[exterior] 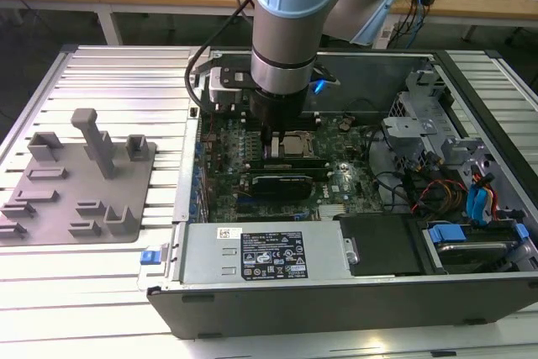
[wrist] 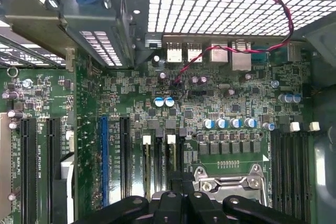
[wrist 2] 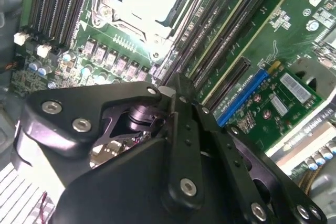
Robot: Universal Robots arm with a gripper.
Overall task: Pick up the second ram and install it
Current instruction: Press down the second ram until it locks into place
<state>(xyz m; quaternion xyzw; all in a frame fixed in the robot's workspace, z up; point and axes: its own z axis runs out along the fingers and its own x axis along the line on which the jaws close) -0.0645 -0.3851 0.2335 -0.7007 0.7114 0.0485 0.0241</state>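
My gripper [exterior: 271, 147] is down inside the open computer case [exterior: 336, 296], over the green motherboard [exterior: 336, 178] just beside the CPU socket [exterior: 296, 145]. In both wrist views the black fingers meet, shut, with no stick showing between them [wrist 2: 168, 91] [wrist: 179, 186]. In the first wrist view the tips sit over the memory slots. There a thin edge-on strip, which looks like the second ram [wrist: 170, 156], stands in a slot with a white latch [wrist: 170, 139] and runs under the fingertips. Whether they touch it I cannot tell.
The grey tray [exterior: 50, 208] with raised blocks lies on the ribbed table at the exterior view's left of the case. A power supply [exterior: 261, 254] lines the case's near wall. Cables and a drive cage [exterior: 429, 149] crowd the exterior view's right.
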